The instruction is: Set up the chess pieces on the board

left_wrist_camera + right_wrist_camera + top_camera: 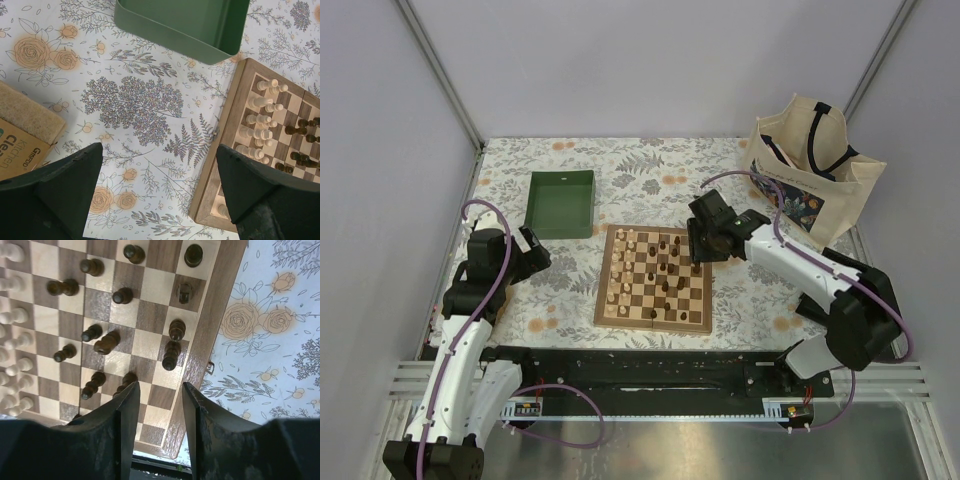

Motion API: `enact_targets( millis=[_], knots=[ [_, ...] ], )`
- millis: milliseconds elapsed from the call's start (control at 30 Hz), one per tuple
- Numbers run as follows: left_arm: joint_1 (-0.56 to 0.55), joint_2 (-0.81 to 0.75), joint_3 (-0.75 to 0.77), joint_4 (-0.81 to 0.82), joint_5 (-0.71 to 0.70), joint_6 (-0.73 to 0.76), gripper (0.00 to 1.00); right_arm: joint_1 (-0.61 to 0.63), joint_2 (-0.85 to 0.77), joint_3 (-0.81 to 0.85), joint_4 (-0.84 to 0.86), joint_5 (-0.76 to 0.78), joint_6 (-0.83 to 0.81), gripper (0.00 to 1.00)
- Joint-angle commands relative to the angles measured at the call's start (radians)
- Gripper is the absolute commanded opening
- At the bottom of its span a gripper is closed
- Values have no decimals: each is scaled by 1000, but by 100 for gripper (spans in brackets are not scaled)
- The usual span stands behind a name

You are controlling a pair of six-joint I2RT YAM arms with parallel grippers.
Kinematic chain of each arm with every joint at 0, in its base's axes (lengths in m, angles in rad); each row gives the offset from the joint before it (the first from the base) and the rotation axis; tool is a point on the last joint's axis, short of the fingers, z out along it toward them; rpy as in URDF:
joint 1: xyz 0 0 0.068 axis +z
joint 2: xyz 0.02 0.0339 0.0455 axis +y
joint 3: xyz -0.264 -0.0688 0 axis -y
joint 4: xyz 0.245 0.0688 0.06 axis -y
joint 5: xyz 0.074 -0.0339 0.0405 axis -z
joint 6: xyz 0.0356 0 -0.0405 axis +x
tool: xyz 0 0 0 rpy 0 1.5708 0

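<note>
Here the right tool (160,388) gapes empty above the board (149,316), dark chess pieces (171,354) just ahead.

Dark chess pieces (170,347) are scattered across the board (148,316) (many empty squares between them); the tablecloth (130,105) left of it lies open; a green tray (561,203) stands beyond.

From above, the chess pieces (665,268) are too small to tell by kind, and the right hand (706,243) covers the far right corner of the board (604,280). In the left wrist view the green tray (165,34) is cut by the top edge. A printed packet (22,150) runs off the left edge, partly behind a finger (55,195) of the left hand (160,150). In the right wrist view pale pieces (12,316) are cropped at the left, and one dark piece (127,380) is half hidden behind a finger.
</note>
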Motion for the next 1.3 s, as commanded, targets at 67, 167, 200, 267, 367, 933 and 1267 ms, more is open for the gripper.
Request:
enact_targets(
  millis=[67, 167, 200, 267, 367, 933, 1267],
  knots=[
    [5, -6, 17, 48, 18, 5, 99, -6, -50, 44, -4, 8, -11, 49],
    [5, -7, 15, 50, 18, 5, 99, -6, -8, 44, -13, 16, -7, 49],
    [5, -7, 15, 50, 18, 5, 99, -7, 6, 42, -13, 19, -7, 49],
    [5, -7, 15, 50, 17, 5, 99, -7, 24, 42, -10, 20, -7, 49],
    [5, -9, 15, 50, 17, 5, 99, -6, 49, 39, 5, 13, -5, 49],
    [5, -4, 15, 50, 17, 6, 99, -16, 118, 47, 19, -3, -22, 32],
    [5, 0, 17, 48, 18, 6, 99, -16, 99, 45, 11, -16, -28, 20]
  ],
)
